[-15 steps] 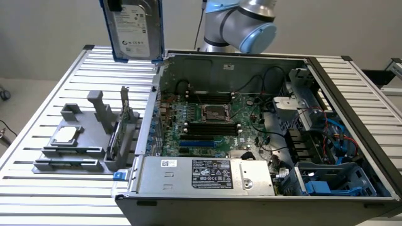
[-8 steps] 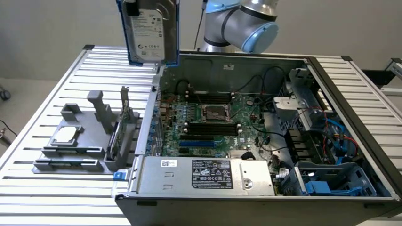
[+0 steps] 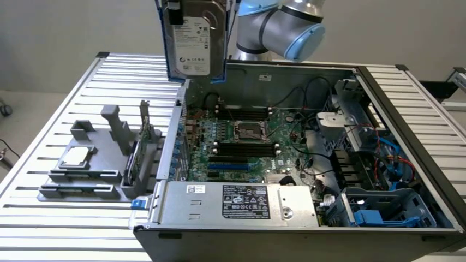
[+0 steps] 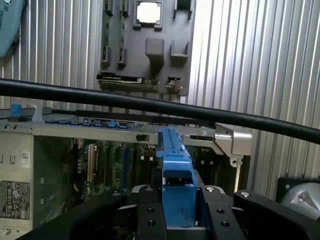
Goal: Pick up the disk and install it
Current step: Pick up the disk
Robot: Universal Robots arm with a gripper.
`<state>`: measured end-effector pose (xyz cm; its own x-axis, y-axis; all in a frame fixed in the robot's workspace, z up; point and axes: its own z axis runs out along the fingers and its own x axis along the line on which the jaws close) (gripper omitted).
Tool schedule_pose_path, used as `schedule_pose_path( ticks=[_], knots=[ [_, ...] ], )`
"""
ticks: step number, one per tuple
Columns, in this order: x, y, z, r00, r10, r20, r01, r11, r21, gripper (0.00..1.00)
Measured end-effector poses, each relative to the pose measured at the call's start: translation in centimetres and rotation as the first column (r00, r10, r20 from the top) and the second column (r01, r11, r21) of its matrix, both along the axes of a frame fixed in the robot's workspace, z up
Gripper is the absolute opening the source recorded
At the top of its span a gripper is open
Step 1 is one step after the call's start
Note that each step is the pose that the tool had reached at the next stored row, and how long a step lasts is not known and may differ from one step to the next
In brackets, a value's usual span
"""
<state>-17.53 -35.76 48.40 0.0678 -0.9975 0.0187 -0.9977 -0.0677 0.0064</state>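
disk being held upright in the air, above the far corner of the open computer case at the exterior view's left, jaws being clamped on its blue carrier, grey parts tray being carried by the slatted table

The disk hangs above the computer case; a parts rack lies at the exterior view's left.

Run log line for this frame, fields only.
gripper: shut on disk | disk: upright, raised over computer case edge | installed: not yet
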Motion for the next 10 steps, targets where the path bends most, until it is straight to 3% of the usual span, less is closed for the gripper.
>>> schedule_pose_path(
  ticks=[10],
  knots=[
    [3.8, -2.07, -0.04, 1.0, 0.0, 0.0, 0.0, 1.0, 0.0, 0.32]
  ],
)
